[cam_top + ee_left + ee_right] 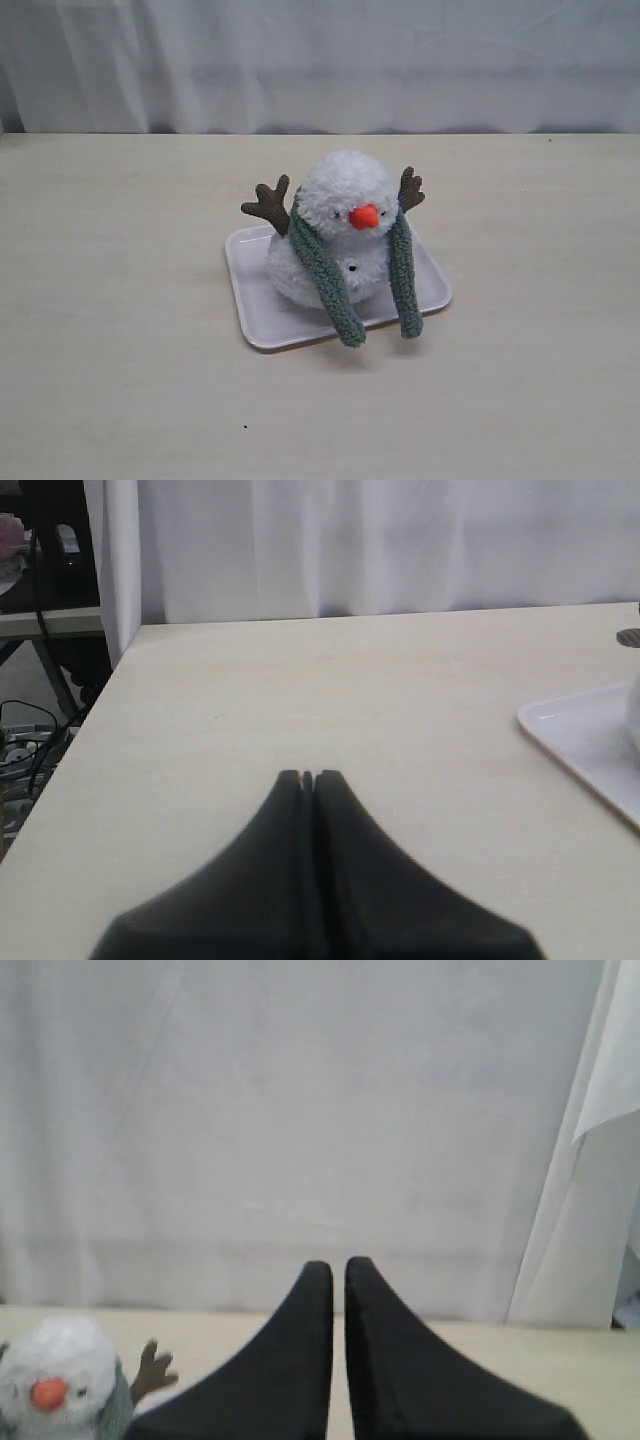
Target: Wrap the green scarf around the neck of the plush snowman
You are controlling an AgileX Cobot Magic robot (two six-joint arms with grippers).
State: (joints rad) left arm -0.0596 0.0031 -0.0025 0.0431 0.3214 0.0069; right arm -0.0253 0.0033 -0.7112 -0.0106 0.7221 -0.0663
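1. Near the middle of the table, a white tray with rounded corners lies turned at a slant to the table's edges, and the plush snowman sits on it, facing the exterior camera.
2. The green scarf passes behind the toy between head and body. Both ends hang down the front, one on each side of the orange nose, uncrossed and apart.
3. Both scarf ends reach past the tray's near rim; whether they touch the table cannot be told.
4. Brown twig arms stick up on either side of the head, above the scarf.
5. Bare tabletop surrounds the tray on all sides, widest to the left and right and toward the exterior camera. The far edge meets a white curtain.
6. Neither arm shows in the exterior view.
7. The left gripper is clenched, its black fingers pressed together with nothing between them, above bare table; a corner of the tray shows well apart from it. Beyond the table's side edge, cables and a frame leg show.
8. The right gripper is clenched and empty, only a thin slit showing between its fingers. It is raised, facing the curtain, with the snowman's head off to one side and clear of it.
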